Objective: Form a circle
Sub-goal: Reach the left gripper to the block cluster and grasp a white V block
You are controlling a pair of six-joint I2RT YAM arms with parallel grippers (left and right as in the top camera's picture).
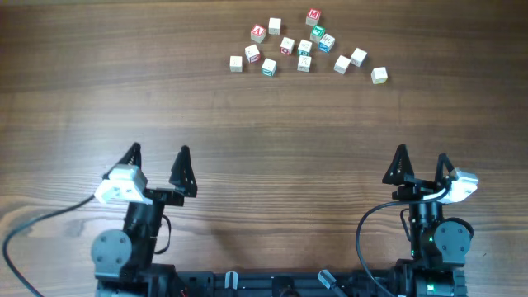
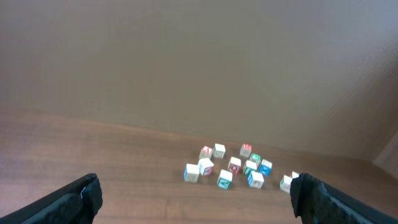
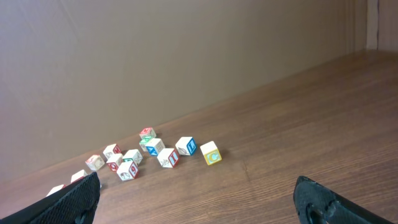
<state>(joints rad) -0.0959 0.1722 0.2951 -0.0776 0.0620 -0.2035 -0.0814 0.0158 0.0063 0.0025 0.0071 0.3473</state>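
Observation:
Several small pale wooden alphabet cubes [image 1: 287,45] with coloured letter faces lie in a loose, irregular scatter at the far middle of the wooden table [image 1: 272,124]. No circle shows among them. The outermost cube on the right [image 1: 379,75] has a yellow face. My left gripper [image 1: 158,150] hovers near the front left, open and empty, far short of the cubes. My right gripper [image 1: 421,153] is at the front right, open and empty as well. The left wrist view has the cubes [image 2: 234,165] ahead between the spread fingers [image 2: 87,193]. In the right wrist view the cubes [image 3: 168,157] lie ahead and to the left.
Both arm bases and a black rail [image 1: 280,285] stand along the front edge, and a cable [image 1: 41,224] loops off to the left. A plain brown wall [image 2: 199,68] rises behind the table's far edge. Bare wood lies between the grippers and the cubes.

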